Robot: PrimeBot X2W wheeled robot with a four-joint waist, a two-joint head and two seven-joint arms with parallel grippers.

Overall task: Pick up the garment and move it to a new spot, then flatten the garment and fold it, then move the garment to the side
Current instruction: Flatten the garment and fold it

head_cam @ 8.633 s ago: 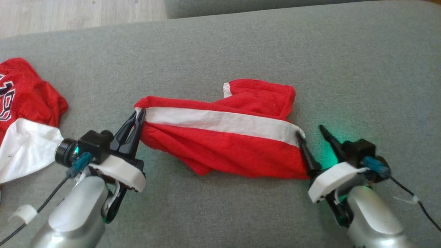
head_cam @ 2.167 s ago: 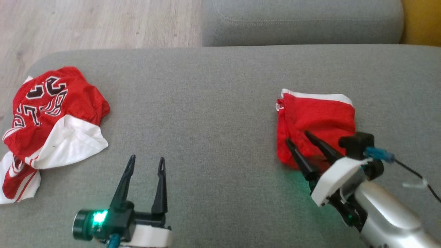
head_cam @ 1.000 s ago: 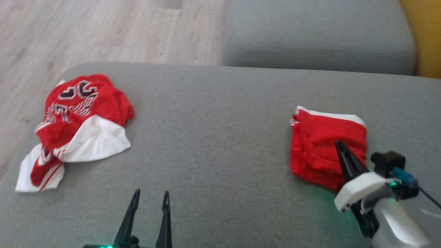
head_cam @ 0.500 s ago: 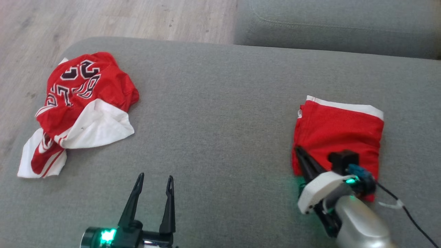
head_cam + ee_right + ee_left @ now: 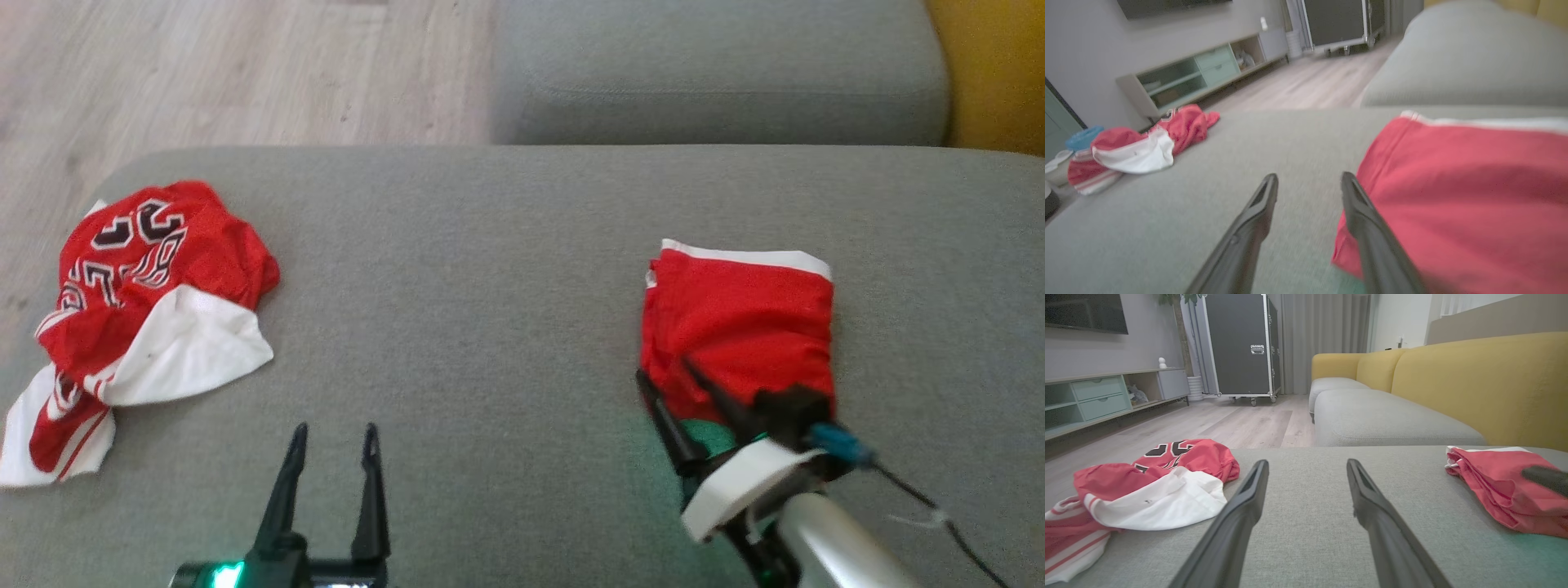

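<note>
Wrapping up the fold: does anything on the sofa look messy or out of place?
The red-and-white jersey at the left end of the cushion lies crumpled in a heap. The folded garment on the right looks tidy.

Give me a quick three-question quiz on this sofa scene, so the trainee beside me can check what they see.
1. True or false: the folded red garment lies on the robot's left half of the grey sofa seat.
2. What lies crumpled at the seat's left end?
3. The left gripper has its fingers: A) shut on cloth; B) apart over bare seat; C) shut, empty.

Key: 1 false, it lies on the right half. 2 a red and white jersey with dark lettering. 3 B.
</note>
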